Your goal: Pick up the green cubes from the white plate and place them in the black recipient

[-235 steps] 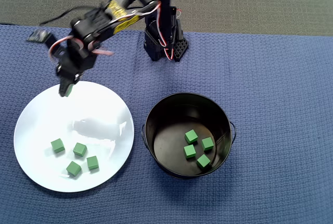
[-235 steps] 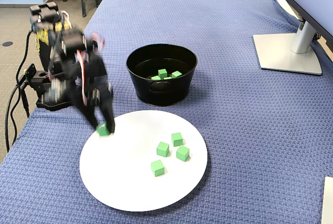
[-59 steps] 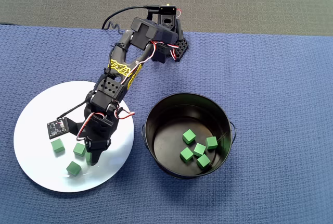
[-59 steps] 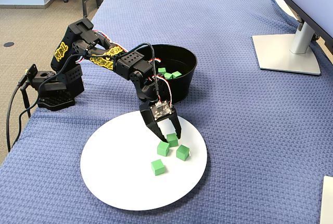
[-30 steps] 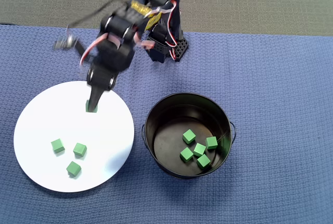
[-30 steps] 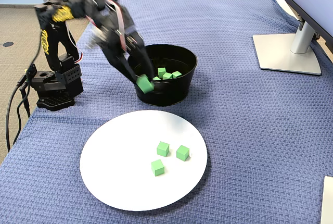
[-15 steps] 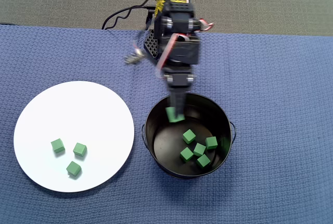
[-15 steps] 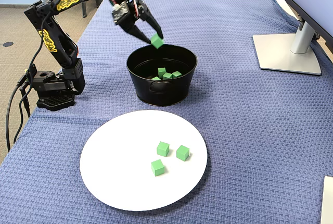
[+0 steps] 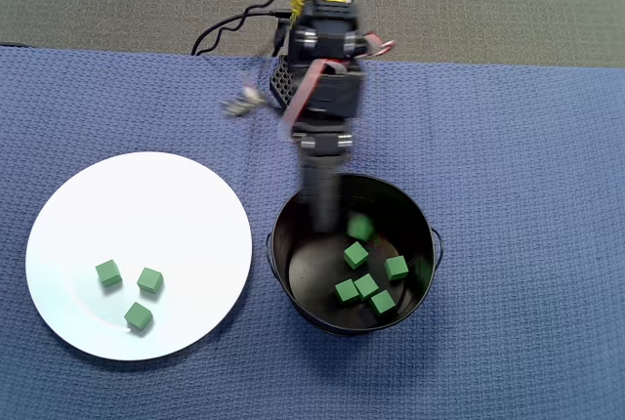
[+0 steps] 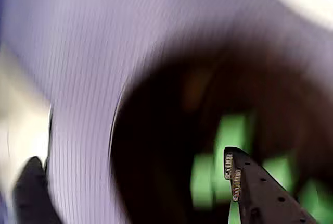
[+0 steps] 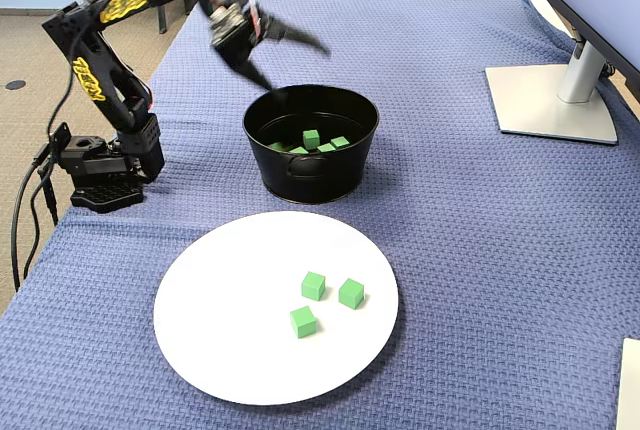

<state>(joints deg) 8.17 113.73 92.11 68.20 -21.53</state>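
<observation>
Tool [image 11: 287, 62] spread wide and empty above the round glossy black metal bucket [image 11: 311, 175]; a rushed swing back could knock its rim, or scatter the three small green cubes [image 11: 341, 293] on the flat white plate [image 11: 220, 330].

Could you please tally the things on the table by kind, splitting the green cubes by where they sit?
Green cubes on the white plate: 3
Green cubes in the black bucket: 6
White plates: 1
Black buckets: 1
Total: 11
</observation>
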